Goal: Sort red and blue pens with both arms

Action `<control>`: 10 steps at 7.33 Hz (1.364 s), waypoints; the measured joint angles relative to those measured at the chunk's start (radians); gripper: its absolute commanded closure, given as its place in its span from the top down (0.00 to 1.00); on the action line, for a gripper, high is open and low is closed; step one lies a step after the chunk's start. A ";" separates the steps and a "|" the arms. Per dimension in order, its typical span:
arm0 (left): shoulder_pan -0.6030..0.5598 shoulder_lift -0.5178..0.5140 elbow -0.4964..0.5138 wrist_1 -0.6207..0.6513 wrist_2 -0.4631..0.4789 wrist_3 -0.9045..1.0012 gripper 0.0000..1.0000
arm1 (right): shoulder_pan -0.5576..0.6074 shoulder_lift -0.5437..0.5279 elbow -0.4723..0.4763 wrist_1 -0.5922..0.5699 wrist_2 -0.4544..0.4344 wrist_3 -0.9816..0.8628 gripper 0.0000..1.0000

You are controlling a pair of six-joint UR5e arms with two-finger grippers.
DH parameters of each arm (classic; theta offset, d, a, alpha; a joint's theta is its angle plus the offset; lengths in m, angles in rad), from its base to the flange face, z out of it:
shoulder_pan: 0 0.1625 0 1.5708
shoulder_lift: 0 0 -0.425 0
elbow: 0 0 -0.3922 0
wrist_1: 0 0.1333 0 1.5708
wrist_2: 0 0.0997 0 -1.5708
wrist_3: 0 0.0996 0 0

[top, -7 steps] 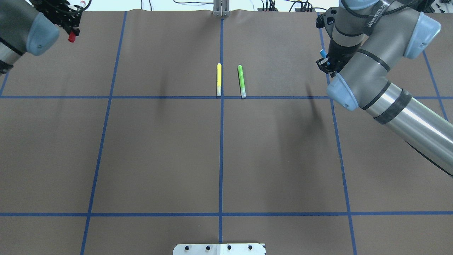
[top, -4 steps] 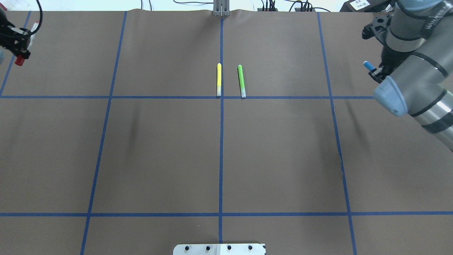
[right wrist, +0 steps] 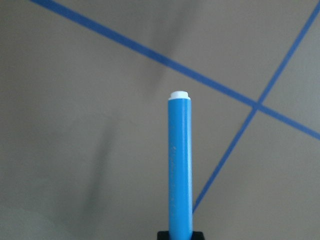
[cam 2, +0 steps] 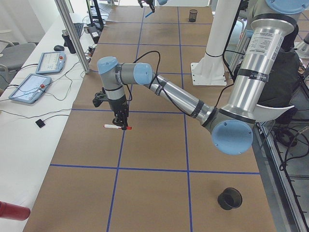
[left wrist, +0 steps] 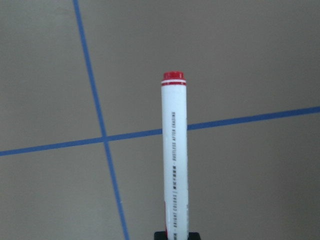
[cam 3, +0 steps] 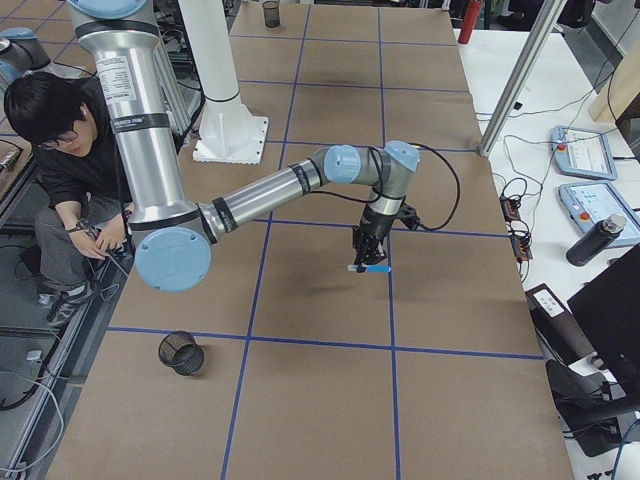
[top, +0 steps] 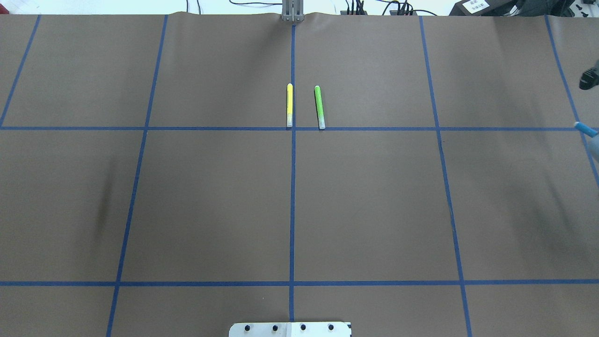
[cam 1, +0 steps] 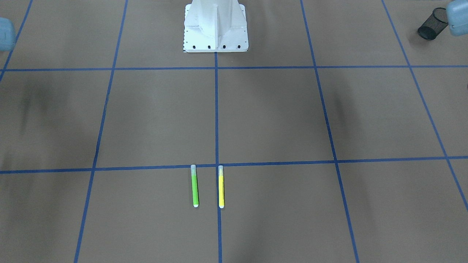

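Observation:
In the left wrist view the red pen (left wrist: 174, 155), white-barrelled with a red end, sticks out level from my left gripper (left wrist: 176, 235), which is shut on it. From the exterior left view that gripper (cam 2: 121, 122) holds the red pen (cam 2: 116, 126) well above the brown table near its left end. My right gripper (right wrist: 180, 235) is shut on the blue pen (right wrist: 180, 165). In the exterior right view the right gripper (cam 3: 366, 255) carries the blue pen (cam 3: 368, 268) low over the table's right end. Only the blue pen's tip (top: 585, 128) shows at the overhead view's right edge.
A yellow marker (top: 289, 105) and a green marker (top: 319, 106) lie side by side at the table's middle. Black mesh cups stand near the robot's side at the left end (cam 2: 230, 198) and the right end (cam 3: 181, 352). A person (cam 3: 60, 150) crouches behind the robot.
Both arms have swung outward with their pens, the left arm leaving the overhead view to the left and the right arm almost leaving it to the right.

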 measured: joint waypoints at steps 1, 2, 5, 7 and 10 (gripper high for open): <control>-0.033 0.041 -0.013 0.043 0.004 0.072 0.00 | 0.030 -0.072 0.010 -0.003 0.019 -0.014 0.00; -0.056 0.090 -0.038 0.068 0.005 0.122 0.00 | 0.064 -0.144 0.015 -0.004 0.056 -0.039 0.00; -0.078 0.151 -0.095 0.079 0.005 0.157 0.00 | 0.204 -0.321 0.042 -0.117 0.138 -0.234 0.00; -0.083 0.154 -0.117 0.080 0.002 0.159 0.00 | 0.303 -0.340 0.067 -0.379 0.142 -0.416 0.00; -0.084 0.154 -0.161 0.083 0.001 0.159 0.00 | 0.357 -0.347 0.073 -0.679 0.144 -0.536 0.00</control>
